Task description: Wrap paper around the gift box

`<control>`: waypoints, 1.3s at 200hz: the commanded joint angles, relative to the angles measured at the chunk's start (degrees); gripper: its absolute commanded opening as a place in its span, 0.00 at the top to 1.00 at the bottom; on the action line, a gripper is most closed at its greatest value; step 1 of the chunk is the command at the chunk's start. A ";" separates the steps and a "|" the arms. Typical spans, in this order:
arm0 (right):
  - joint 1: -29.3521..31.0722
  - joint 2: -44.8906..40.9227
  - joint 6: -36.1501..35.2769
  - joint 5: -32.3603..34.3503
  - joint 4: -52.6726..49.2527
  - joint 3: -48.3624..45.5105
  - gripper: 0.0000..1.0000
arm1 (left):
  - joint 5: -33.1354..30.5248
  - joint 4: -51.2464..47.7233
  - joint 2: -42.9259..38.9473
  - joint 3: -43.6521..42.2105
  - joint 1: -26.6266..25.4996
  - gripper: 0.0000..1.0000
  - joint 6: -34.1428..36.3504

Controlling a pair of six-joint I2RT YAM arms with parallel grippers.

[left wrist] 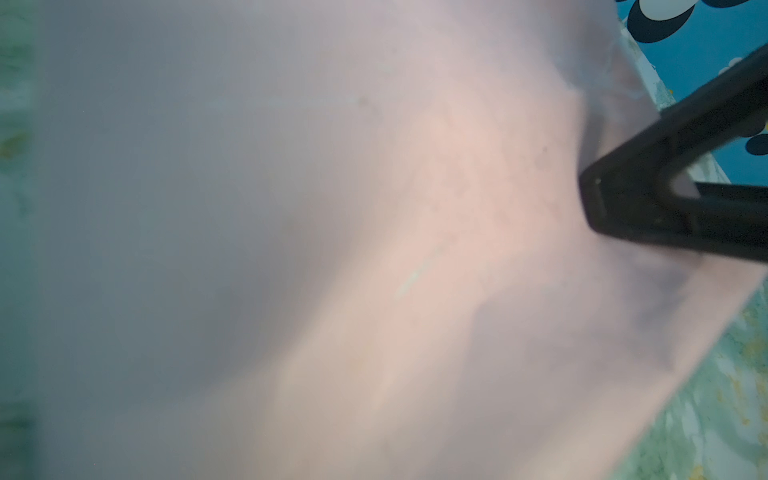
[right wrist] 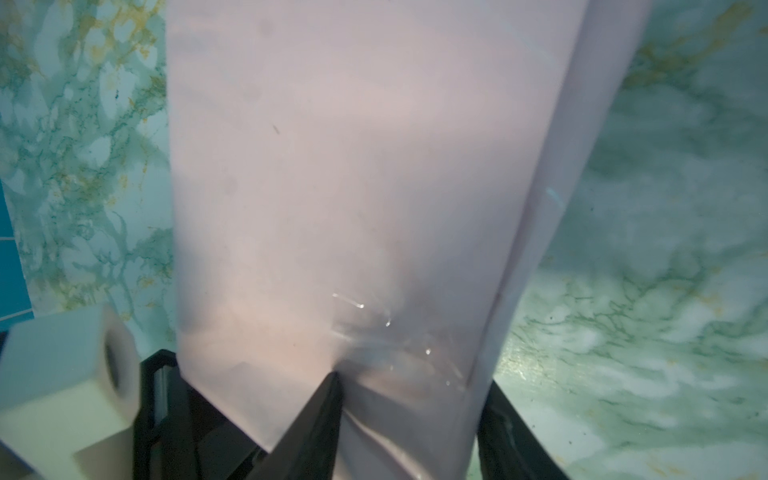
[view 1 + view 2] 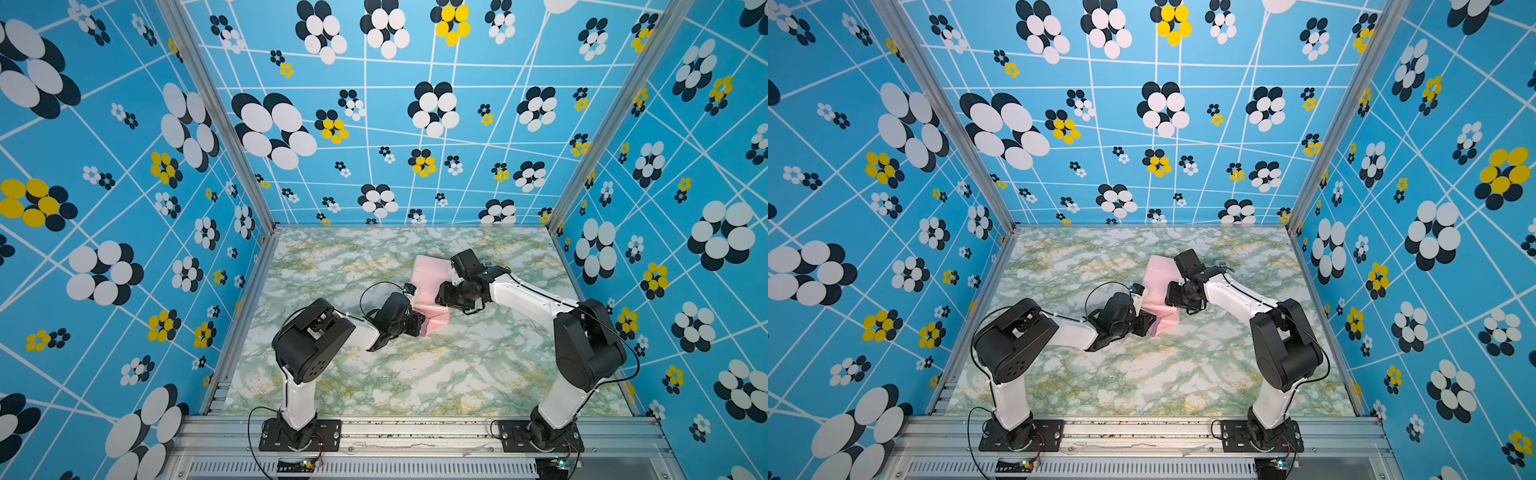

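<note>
One paper [image 3: 428, 276] (pink side out): right end effector [image 3: 441, 294] clamps it, left end effector [image 3: 417, 325] cannot be judged.

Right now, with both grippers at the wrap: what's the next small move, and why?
Probably the left gripper should press the near end of the paper down. The gift box is out of sight under it, the right gripper sits at its side, and that end looks loose, unfolded.
</note>
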 commanded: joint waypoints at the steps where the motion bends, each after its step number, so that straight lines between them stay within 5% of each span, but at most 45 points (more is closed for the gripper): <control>1: 1.02 1.51 -0.90 -0.81 -6.31 -2.91 0.48 | -1.32 -2.67 0.06 -2.88 2.81 0.76 0.03; 64: 1.01 1.33 -0.92 -0.63 -6.25 -2.96 0.48 | 1.63 -1.68 -1.07 -6.19 6.36 0.76 -0.50; 260: 0.97 1.35 -1.04 -0.90 -5.78 -2.74 0.48 | 5.69 -13.27 -5.24 -5.45 -0.36 0.76 9.27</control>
